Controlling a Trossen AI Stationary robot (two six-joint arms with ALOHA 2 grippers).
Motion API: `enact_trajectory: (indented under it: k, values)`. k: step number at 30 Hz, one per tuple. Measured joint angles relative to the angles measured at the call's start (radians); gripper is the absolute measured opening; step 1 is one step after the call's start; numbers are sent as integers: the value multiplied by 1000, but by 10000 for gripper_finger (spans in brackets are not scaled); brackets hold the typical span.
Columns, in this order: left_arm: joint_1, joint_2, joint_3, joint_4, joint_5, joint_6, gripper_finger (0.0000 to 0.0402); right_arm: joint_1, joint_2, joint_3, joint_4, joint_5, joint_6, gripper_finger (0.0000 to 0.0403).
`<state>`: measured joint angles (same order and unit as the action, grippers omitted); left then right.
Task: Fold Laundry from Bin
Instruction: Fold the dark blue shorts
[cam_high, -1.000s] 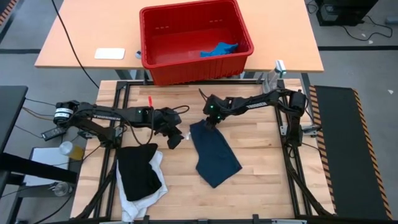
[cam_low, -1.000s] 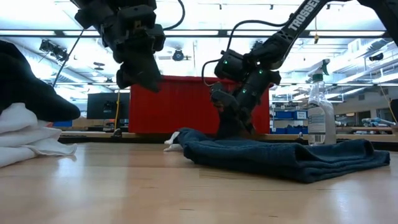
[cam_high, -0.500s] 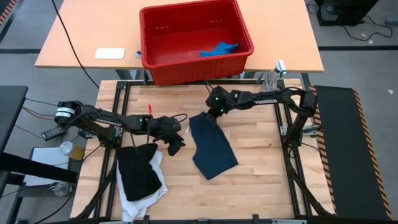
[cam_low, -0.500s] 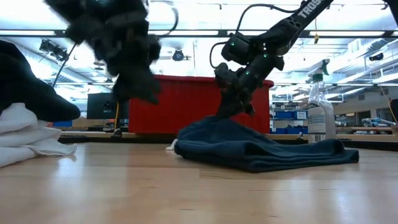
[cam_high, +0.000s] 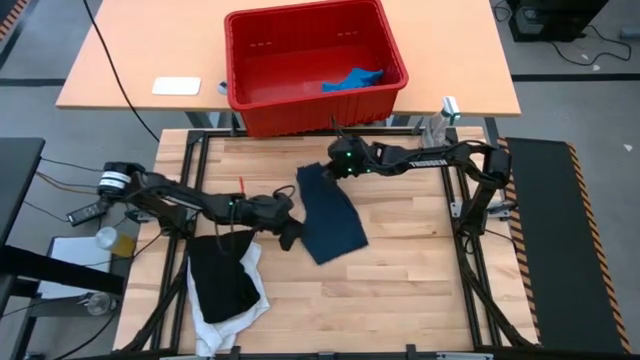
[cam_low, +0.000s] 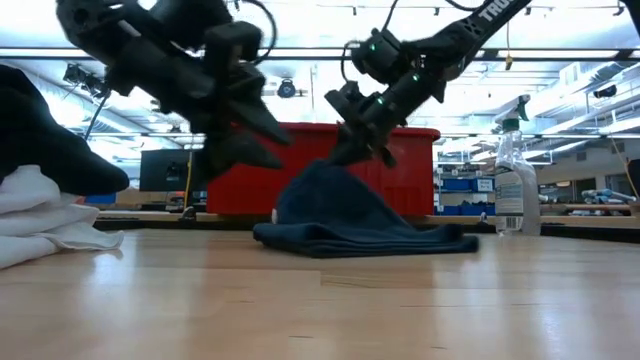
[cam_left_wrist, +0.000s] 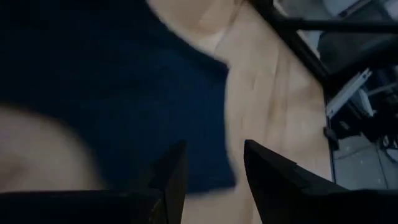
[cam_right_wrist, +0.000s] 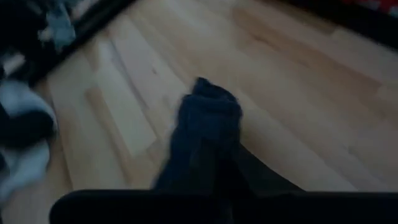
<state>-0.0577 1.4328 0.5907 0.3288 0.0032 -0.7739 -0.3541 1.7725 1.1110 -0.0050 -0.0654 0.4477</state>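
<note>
Nearest, at the left front of the tabletop (cam_high: 420, 290): black garment (cam_high: 222, 278) lying on top of the white garment (cam_high: 232, 318), both heaped.

Mid tabletop: left end effector (cam_high: 287, 232), fingers (cam_left_wrist: 270, 180) apart with nothing between them, just beside the near-left edge of the dark navy garment (cam_high: 330, 215).

Dark navy garment: spread flat over most of its area, far corner pulled up into a peak.

Right end effector (cam_low: 340, 150): clamped together on that raised corner of the navy garment, above the tabletop's far side.

Farthest: red bin (cam_high: 245, 60) on a separate table beyond, with the small bright blue garment (cam_high: 352, 79) lying inside toward its right side.
</note>
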Motion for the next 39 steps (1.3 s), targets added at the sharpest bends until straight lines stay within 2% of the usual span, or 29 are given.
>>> enact_trajectory:
  k: [3, 9, 12, 14, 17, 20, 23, 26, 30, 33, 39]
  values:
    - [-3, 90, 37, 10, -14, 11, 160, 8, 0, 25, -6, 58, 26, 21]
    - [24, 295, 131, 16, -27, 5, 160, 5, 0, 35, -110, 97, 32, 21]
    - [31, 374, 175, 2, 26, 28, 160, 5, 1, 34, -160, 103, 17, 21]
    - [38, 387, 199, -64, 70, 43, 160, 0, 0, 34, -176, 101, -14, 21]
    - [38, 379, 210, -139, 74, 92, 160, -7, -6, 34, -190, 66, -96, 21]
    - [38, 347, 207, -199, 30, 179, 160, -13, -23, 34, -216, 41, -194, 21]
    - [39, 319, 203, -271, -41, 203, 160, -19, -56, 33, -241, 24, -290, 28]
    - [40, 315, 204, -284, -51, 220, 159, -22, -100, 34, -226, -2, -403, 28]
    - [40, 315, 204, -290, -72, 225, 159, -4, -114, 18, -209, -102, -522, 26]
    - [44, 315, 204, -299, -85, 213, 159, 42, -110, -41, -186, -153, -541, 29]
    - [44, 316, 203, -291, -105, 142, 159, 146, -112, -110, -119, -130, -545, 25]
